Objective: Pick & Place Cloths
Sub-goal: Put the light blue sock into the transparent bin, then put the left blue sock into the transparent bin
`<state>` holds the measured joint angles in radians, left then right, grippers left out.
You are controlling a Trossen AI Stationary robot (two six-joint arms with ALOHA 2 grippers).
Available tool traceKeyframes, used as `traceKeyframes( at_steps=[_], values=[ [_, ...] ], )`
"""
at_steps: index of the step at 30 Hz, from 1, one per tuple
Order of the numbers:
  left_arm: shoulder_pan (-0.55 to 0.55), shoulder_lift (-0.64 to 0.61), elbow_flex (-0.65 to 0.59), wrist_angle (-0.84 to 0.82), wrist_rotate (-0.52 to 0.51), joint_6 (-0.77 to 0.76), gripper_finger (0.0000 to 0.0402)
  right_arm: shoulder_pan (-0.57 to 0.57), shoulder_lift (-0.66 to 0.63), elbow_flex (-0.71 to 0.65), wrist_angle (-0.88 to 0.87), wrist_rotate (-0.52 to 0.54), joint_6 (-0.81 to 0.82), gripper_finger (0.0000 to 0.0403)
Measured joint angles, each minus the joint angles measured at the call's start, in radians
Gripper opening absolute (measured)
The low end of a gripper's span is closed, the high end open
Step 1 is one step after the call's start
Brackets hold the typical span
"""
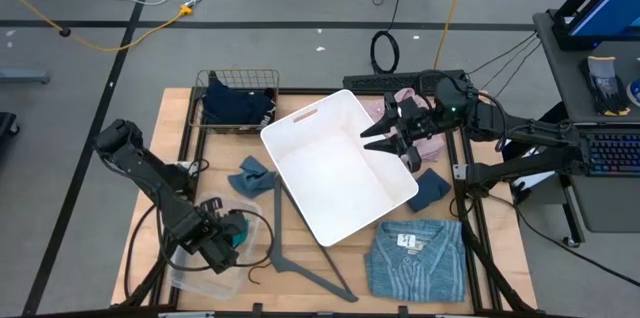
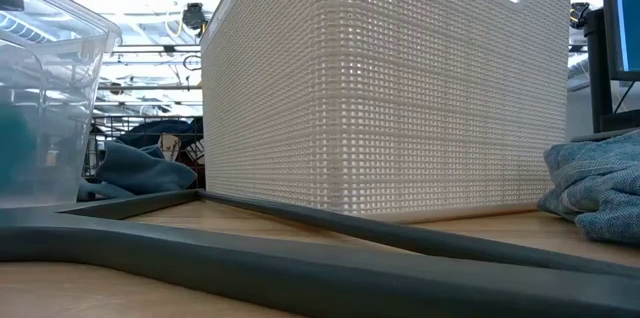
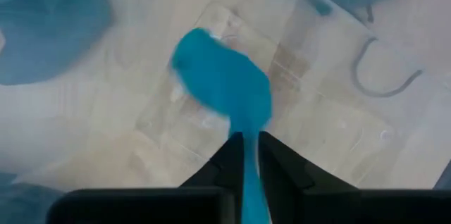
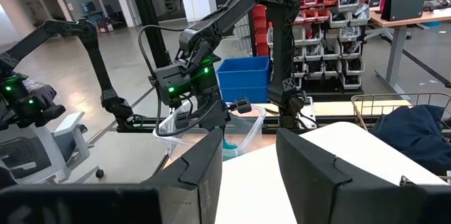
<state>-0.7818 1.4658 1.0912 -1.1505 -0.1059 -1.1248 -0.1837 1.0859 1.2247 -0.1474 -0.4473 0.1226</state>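
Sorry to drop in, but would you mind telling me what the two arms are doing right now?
The left gripper has its jaws shut on a teal cloth, held over a clear plastic bin at the table's near left corner. The right gripper hovers with open jaws over the right edge of the white basket. The blue striped shirt lies flat beside the basket.

Even bright light; left wrist view blurred.

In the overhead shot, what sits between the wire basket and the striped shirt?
The white bin, seen in the high view, lies between the wire basket and the striped shirt.
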Motion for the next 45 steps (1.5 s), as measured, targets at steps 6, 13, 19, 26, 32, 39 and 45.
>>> traceKeyframes(
  at_steps=[6,13,19,26,32,39,45],
  values=[
    [0.0,0.0,0.0,0.013,0.0,-0.011,0.01,0.0,0.0,0.0,0.0,0.0,0.0,0.0126],
    [0.039,-0.054,0.087,-0.017,0.001,-0.02,0.0139,0.0,0.0,0.0,0.0,0.0,0.0,0.0126],
    [0.088,-0.16,0.212,-0.028,-0.164,0.006,0.0132,0.0,0.0,0.0,0.0,0.0,0.02,0.0126],
    [0.198,-0.273,0.228,-0.104,-0.313,0.164,0.0116,0.0,0.0,0.0,0.0,-0.002,0.023,0.0126],
    [0.301,-0.324,0.228,-0.274,-0.416,0.372,0.0116,0.0,0.0,0.0,0.0,-0.002,0.023,0.0126],
    [0.448,-0.33,0.228,-0.297,-0.405,0.562,0.0144,0.0,0.0,0.0,-0.001,-0.003,0.023,0.0126],
    [0.582,-0.334,0.227,-0.297,-0.348,0.543,0.0192,0.0,0.0,0.0,-0.012,-0.003,0.022,0.0126]
  ],
)
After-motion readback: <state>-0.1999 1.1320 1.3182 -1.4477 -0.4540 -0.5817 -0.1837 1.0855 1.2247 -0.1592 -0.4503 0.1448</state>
